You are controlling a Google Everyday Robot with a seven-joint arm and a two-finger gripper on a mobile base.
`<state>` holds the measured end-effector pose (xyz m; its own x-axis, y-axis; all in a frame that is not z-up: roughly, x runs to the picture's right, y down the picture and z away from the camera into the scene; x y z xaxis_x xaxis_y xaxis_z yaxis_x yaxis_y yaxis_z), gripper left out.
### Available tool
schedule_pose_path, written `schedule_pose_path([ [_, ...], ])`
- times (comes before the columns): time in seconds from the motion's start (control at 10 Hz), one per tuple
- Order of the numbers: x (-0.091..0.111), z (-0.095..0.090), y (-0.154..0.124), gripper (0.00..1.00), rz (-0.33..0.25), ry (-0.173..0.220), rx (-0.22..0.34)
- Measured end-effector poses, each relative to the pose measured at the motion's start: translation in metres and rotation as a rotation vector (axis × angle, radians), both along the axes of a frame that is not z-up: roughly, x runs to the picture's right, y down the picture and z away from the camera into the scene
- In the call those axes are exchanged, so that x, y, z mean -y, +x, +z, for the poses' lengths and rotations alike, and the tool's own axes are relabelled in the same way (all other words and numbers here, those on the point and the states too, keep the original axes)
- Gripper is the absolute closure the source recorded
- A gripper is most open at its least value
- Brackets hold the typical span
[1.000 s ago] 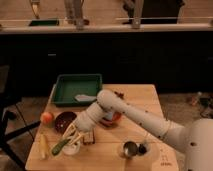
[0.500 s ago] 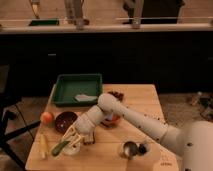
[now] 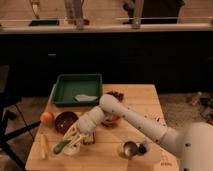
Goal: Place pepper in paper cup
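The small green pepper (image 3: 61, 147) lies slanted at the left rim of the short white paper cup (image 3: 73, 148), near the table's front left. Its upper end points towards my gripper (image 3: 76, 137). The gripper hangs low, right over the cup, at the end of the white arm (image 3: 130, 117) that reaches in from the lower right. The gripper hides much of the cup. I cannot tell whether the pepper is held or rests on the cup.
A dark red bowl (image 3: 64, 121) and an orange fruit (image 3: 47, 118) sit just behind the cup. A pale yellow corn-like item (image 3: 44, 146) lies to its left. A green tray (image 3: 78, 89) is at the back, a metal cup (image 3: 131, 149) at the front right.
The gripper has moved slightly down, staying right over the paper cup. The pepper has stayed close to the cup's left rim.
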<state>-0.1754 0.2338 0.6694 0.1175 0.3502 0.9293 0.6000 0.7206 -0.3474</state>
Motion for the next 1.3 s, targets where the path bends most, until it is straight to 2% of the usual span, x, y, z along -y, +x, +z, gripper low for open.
schedule_pose_path([
  [0.7, 0.0035, 0.0073, 0.0094, 1.00, 0.043, -0.018, -0.005],
  [1.3, 0.0009, 0.0106, 0.0062, 0.98, 0.062, -0.034, 0.012],
])
